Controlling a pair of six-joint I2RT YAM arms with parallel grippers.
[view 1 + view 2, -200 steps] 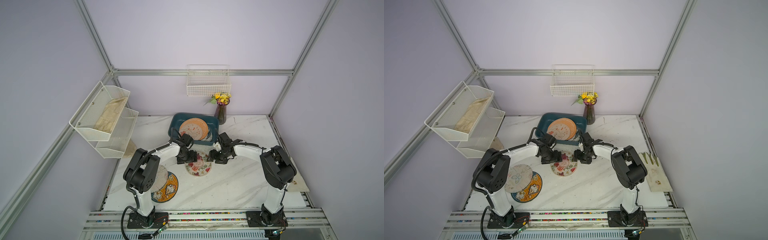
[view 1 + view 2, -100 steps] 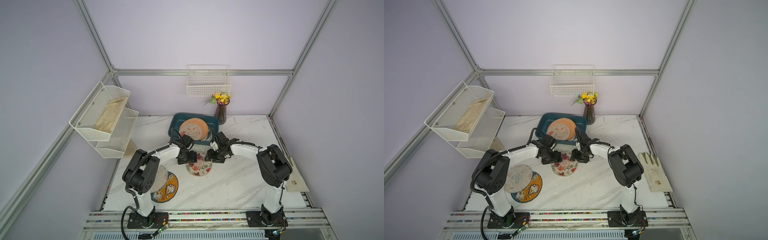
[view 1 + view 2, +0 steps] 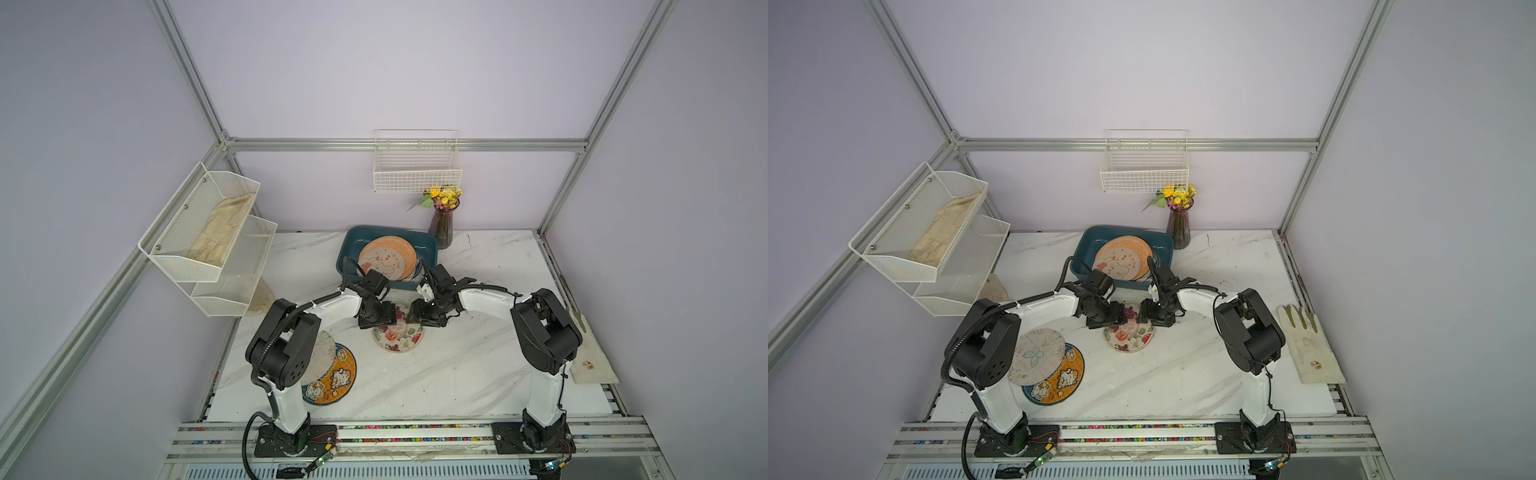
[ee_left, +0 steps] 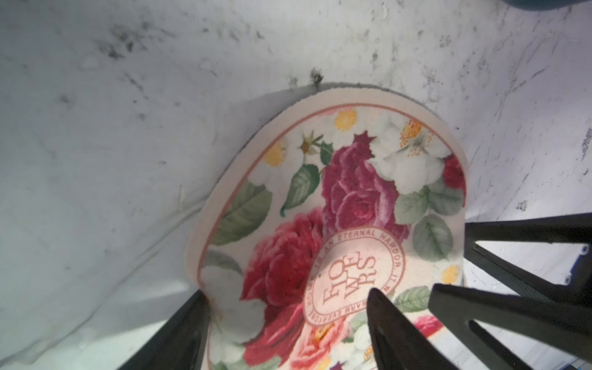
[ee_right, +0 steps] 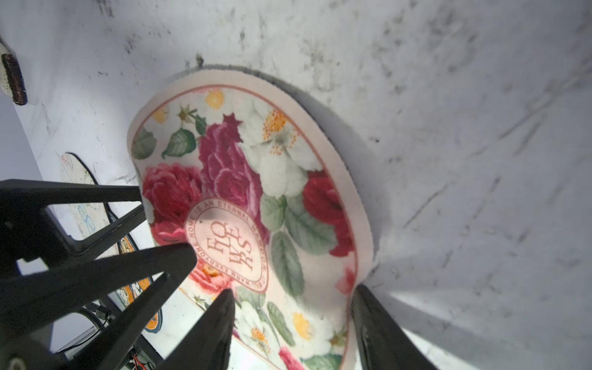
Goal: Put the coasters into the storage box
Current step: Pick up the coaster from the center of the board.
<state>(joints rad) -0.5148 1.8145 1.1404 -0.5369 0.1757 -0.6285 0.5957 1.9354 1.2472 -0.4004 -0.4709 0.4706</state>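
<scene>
A flower-printed coaster [image 3: 398,334] lies mid-table just in front of the dark teal storage box [image 3: 348,249], which holds an orange coaster [image 3: 387,257] on a stack. Both grippers sit at its far edge. My left gripper [image 4: 288,293] has one finger against the rim and one on the printed face [image 4: 320,198], and the mat bows up between them. My right gripper [image 5: 293,290] grips the same far rim beside it the same way, curling the floral coaster [image 5: 256,179]. A butterfly coaster [image 3: 1036,355] overlaps an orange cartoon coaster [image 3: 1061,380] at the front left.
A glass vase of yellow flowers [image 3: 444,224] stands right of the box. A white wire basket [image 3: 417,166] hangs on the back wall and a white mesh shelf [image 3: 208,241] juts over the table's left side. A pale glove [image 3: 1308,345] lies at the right edge.
Both pairs of jaws have narrowed on the floral coaster's far edge. The right gripper has shifted a little left, toward the left one.
</scene>
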